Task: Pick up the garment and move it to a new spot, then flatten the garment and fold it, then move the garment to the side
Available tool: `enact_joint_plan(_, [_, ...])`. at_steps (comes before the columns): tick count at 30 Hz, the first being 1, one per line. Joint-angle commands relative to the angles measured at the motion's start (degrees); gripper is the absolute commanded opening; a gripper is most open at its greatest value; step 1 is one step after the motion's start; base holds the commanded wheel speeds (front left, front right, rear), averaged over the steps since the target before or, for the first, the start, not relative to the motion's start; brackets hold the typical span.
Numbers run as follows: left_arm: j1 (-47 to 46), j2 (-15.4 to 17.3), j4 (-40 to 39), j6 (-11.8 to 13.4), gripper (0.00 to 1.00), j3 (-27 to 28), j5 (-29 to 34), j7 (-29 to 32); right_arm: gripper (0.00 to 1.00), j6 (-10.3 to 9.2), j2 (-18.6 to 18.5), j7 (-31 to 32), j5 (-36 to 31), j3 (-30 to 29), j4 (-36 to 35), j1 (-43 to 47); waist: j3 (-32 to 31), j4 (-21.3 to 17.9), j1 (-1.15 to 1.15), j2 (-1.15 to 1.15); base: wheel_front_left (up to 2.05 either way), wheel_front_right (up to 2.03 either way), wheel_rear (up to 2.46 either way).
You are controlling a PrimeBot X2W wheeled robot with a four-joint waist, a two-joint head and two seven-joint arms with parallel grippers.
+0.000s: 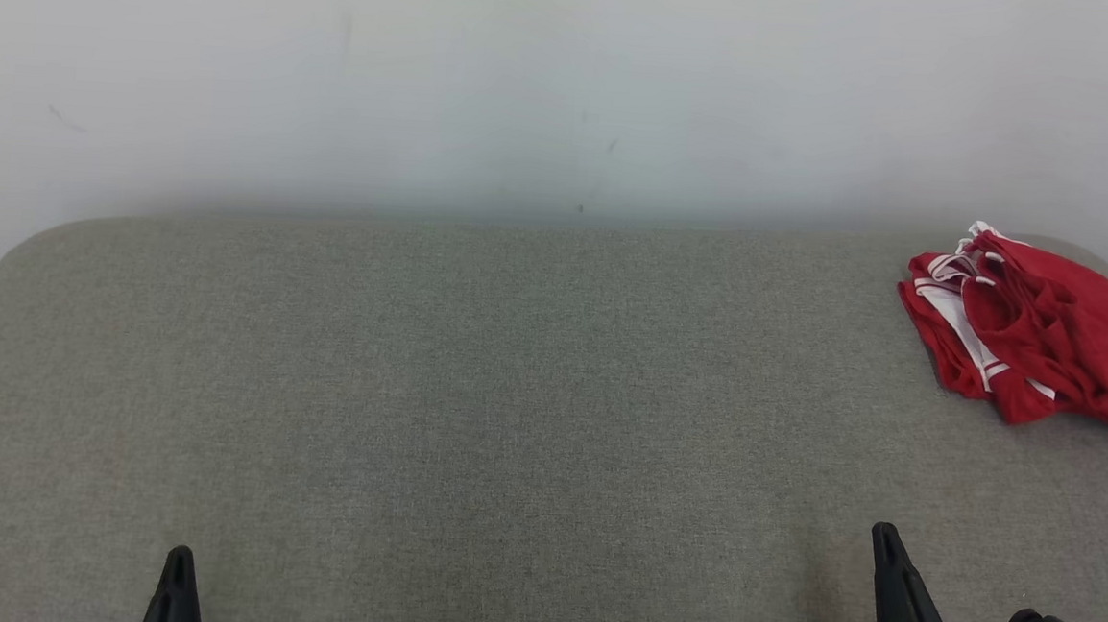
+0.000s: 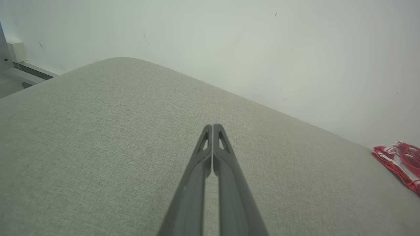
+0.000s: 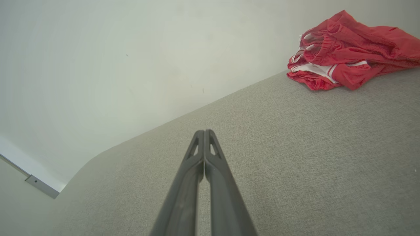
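The garment [image 1: 1034, 326] is red with white trim and lies crumpled in a heap at the far right of the grey fabric table [image 1: 472, 393], close to the wall. It also shows at the right edge of the left wrist view as the garment [image 2: 398, 160], and at the top right of the right wrist view as the garment [image 3: 347, 49]. My left gripper [image 1: 178, 562] [image 2: 212, 126] is shut and empty near the table's front left. My right gripper [image 1: 884, 535] [image 3: 204, 131] is shut and empty at the front right, well short of the garment.
A pale wall [image 1: 567, 91] rises straight behind the table's far edge. The table's back corners are rounded. A strip of floor and skirting [image 2: 23, 70] shows past the table's left end.
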Motion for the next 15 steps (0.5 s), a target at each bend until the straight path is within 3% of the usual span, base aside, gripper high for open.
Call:
enact_joint_plan(1, [-1.68, 0.07, -0.49, -0.51, 0.0, 0.35, -2.46, 0.46, 0.0, -0.02, -0.46, 0.34, 2.49, -0.34, -0.49, -1.6, 0.02, 0.01, 0.0, 0.0, 0.0, 0.0, 0.0])
enact_joint_plan(15, [-3.85, -0.2, 1.01, -1.34, 0.0, 0.94, -16.01, 3.89, 0.0, -0.03, -0.9, 2.53, 15.99, -1.46, 1.36, -3.6, 0.22, 0.1, 0.0, 0.0, 0.0, 0.0, 0.0])
